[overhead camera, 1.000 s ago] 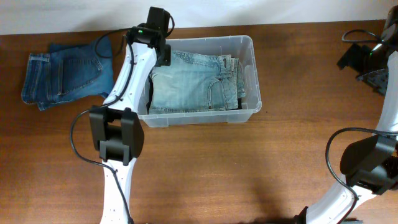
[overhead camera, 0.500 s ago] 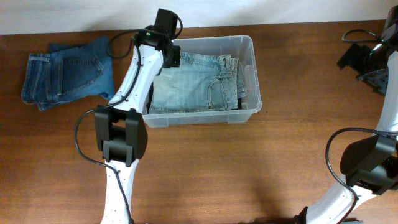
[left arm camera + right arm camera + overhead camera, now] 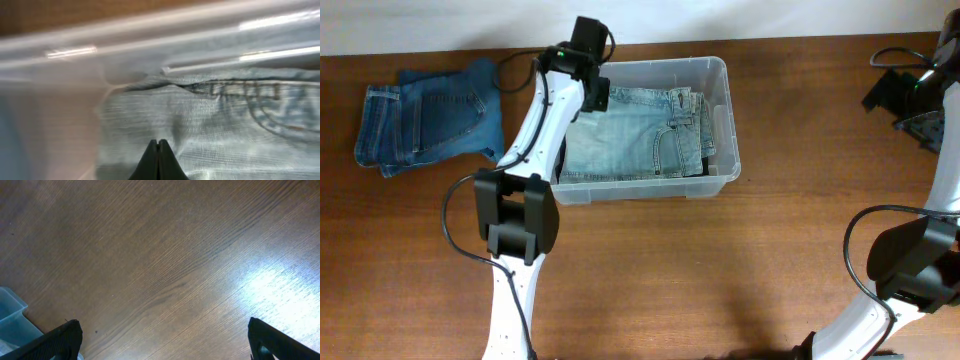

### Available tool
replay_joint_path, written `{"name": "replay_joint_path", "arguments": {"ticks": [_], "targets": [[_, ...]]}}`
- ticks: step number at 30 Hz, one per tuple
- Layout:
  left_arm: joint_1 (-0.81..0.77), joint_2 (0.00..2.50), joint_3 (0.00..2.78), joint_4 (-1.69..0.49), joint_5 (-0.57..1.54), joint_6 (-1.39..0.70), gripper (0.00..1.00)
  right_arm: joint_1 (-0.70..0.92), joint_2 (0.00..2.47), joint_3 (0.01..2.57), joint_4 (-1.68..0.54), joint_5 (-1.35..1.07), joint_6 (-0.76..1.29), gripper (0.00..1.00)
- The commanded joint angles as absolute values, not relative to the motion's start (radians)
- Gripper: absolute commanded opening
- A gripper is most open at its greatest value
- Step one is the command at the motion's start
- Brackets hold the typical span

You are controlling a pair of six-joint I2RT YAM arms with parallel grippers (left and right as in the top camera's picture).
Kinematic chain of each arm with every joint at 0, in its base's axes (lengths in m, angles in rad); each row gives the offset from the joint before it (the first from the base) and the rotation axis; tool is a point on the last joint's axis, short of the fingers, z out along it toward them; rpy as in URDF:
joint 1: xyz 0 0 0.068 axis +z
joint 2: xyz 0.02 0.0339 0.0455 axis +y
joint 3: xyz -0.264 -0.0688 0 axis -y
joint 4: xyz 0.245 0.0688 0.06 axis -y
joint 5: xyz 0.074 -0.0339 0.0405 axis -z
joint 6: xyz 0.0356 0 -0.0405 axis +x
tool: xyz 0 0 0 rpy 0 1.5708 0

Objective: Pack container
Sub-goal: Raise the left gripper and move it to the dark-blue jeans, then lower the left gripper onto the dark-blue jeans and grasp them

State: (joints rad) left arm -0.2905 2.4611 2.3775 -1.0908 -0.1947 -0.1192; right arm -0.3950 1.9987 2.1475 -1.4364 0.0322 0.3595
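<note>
Seen from overhead, the container (image 3: 718,72) stands on the wooden table (image 3: 720,270) toward 12 o'clock from the table's middle, its long sides running from 9 to 3 o'clock. A folded pair of light blue jeans (image 3: 640,140) lies flat inside it and covers most of the floor, with darker fabric showing along the edge at 3 o'clock. A second folded pair of dark blue jeans (image 3: 425,125) lies on the table a short way from the container, out at 9 to 10 o'clock.

The left arm (image 3: 510,225) reaches up from 6 o'clock and ends at the container's 10 o'clock corner. The left gripper (image 3: 159,159) has its two fingers pressed together with nothing between them. In the wrist view the tips sit just over the light denim, close to the clear plastic wall. That view is blurred, and whether the tips touch the cloth cannot be told.

The right gripper (image 3: 167,339) hangs far out at 2 to 3 o'clock, well apart from the container. Its fingers (image 3: 62,337) stand wide apart, with only bare wood beneath them.
</note>
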Motion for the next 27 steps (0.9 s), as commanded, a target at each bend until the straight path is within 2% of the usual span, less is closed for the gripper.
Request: {"name": "replay_joint_path", "arguments": {"ticks": [1,4,10,11,12,13,14,15,16,22,24,25,27], "targets": [[-0.288,2.345,2.452,-1.131,-0.217,-0.099,0.04,-0.394,2.003,2.141,-1.436,0.031,0.361,0.98],[-0.282,2.262,2.453,-1.162,-0.226,-0.099,0.08,-0.394,2.003,2.141,-1.436,0.031,0.361,0.99],[-0.179,2.172,2.453,-1.177,-0.346,-0.097,0.08,-0.394,2.003,2.141,-1.436,0.031,0.361,0.98],[-0.148,2.172,2.453,-1.182,-0.345,-0.106,0.13,-0.394,2.003,2.141,-1.436,0.031,0.361,0.98],[-0.115,2.173,2.452,-1.188,-0.344,-0.131,0.23,-0.394,2.003,2.141,-1.436,0.031,0.360,0.98],[-0.087,2.177,2.452,-1.192,-0.344,-0.152,0.27,-0.394,2.003,2.141,-1.436,0.031,0.360,0.98],[-0.051,2.177,2.451,-1.194,-0.335,-0.170,0.36,-0.394,2.003,2.141,-1.436,0.031,0.361,0.99],[-0.009,2.178,2.449,-1.194,-0.310,-0.171,0.50,-0.394,2.003,2.141,-1.436,0.031,0.361,0.99],[0.025,2.178,2.449,-1.195,-0.284,-0.171,0.58,-0.394,2.003,2.141,-1.436,0.031,0.361,0.98],[0.133,2.180,2.444,-1.213,-0.065,-0.113,0.82,-0.394,2.003,2.141,-1.436,0.031,0.361,0.99],[0.134,2.185,2.436,-1.213,-0.060,-0.048,0.87,-0.394,2.003,2.141,-1.436,0.031,0.361,0.98],[0.132,2.198,2.436,-1.213,-0.061,0.004,0.93,-0.394,2.003,2.141,-1.436,0.031,0.360,0.99],[0.131,2.232,2.436,-1.213,-0.110,0.012,0.94,-0.394,2.003,2.141,-1.436,0.031,0.361,0.98]]}}
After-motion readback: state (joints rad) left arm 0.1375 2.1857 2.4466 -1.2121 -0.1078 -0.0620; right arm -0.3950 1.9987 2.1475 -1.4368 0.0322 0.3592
